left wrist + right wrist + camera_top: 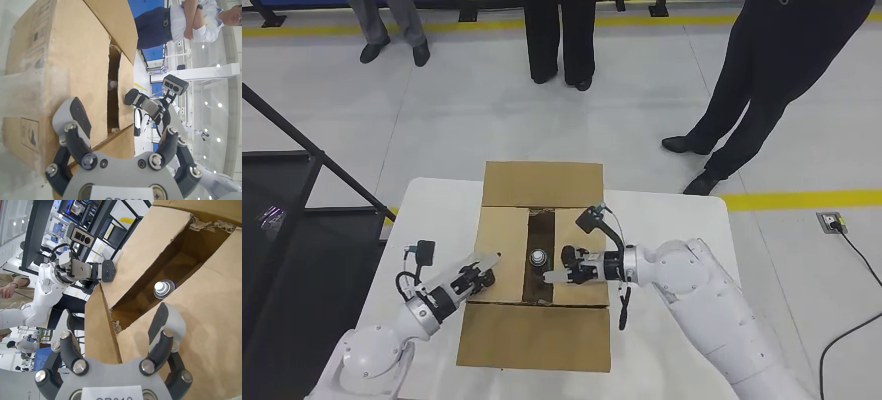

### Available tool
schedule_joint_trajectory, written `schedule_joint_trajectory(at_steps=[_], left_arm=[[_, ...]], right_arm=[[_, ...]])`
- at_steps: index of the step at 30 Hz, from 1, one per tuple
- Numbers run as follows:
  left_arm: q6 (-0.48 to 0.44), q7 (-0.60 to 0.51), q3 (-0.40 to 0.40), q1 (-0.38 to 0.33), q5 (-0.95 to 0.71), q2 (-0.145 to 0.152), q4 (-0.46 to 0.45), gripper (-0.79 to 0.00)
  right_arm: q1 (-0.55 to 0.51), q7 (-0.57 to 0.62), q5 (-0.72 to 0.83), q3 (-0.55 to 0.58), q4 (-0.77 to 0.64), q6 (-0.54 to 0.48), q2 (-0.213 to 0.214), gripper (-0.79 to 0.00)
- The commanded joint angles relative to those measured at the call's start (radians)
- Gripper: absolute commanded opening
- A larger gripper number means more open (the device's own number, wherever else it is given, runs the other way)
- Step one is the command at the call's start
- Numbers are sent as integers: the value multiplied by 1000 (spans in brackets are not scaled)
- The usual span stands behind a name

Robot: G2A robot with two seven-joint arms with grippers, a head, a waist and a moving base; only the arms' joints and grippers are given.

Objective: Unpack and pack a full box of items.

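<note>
A brown cardboard box (542,183) stands mid-table with its far and near flaps folded outward. Its two side flaps lie nearly flat and leave a narrow gap between them. Down in that gap stands a spray can (538,258) with a white cap (162,289), partly hidden by the flaps (113,84). My left gripper (480,272) is open over the left side flap, one black pad (80,115) lying against the cardboard. My right gripper (568,264) is open at the right side flap's edge beside the can, one finger (165,321) above the flap.
The white table (672,225) has bare surface right of the box and a narrower strip on its left. A black metal frame (302,195) stands just off the table's left edge. The box's near flap (534,338) overhangs toward the table's front.
</note>
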Motion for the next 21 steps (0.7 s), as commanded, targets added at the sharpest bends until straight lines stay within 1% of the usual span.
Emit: schedule_joint_trajectory(at_steps=[1, 5, 7, 10, 13, 15, 18, 21], left_arm=[[2, 2, 2, -2, 0, 0, 2, 0], [-1, 8, 0, -3, -4, 0, -1, 0], [-9, 19, -15, 2, -18, 1, -13, 0], [-15, 18, -65, 22, -54, 5, -41, 0], [-14, -11, -144, 56, -107, 13, -63, 0], [-13, -53, -201, 86, -134, 19, -69, 0], [2, -164, -284, 135, -188, 31, -57, 0], [24, -321, -350, 181, -247, 43, -34, 0]], right_arm=[[-2, -3, -1, 0, -2, -3, 1, 0], [-5, -3, -2, -2, -7, -5, 4, 0], [-7, -10, 1, 2, -14, -15, 6, 0], [-15, -35, -12, 20, -44, -43, 12, 0], [-34, -73, -41, 49, -84, -59, 22, 0], [-48, -88, -61, 68, -110, -56, 29, 0], [-49, -85, -78, 73, -118, -44, 32, 0], [-49, -85, -78, 73, -118, -44, 32, 0]])
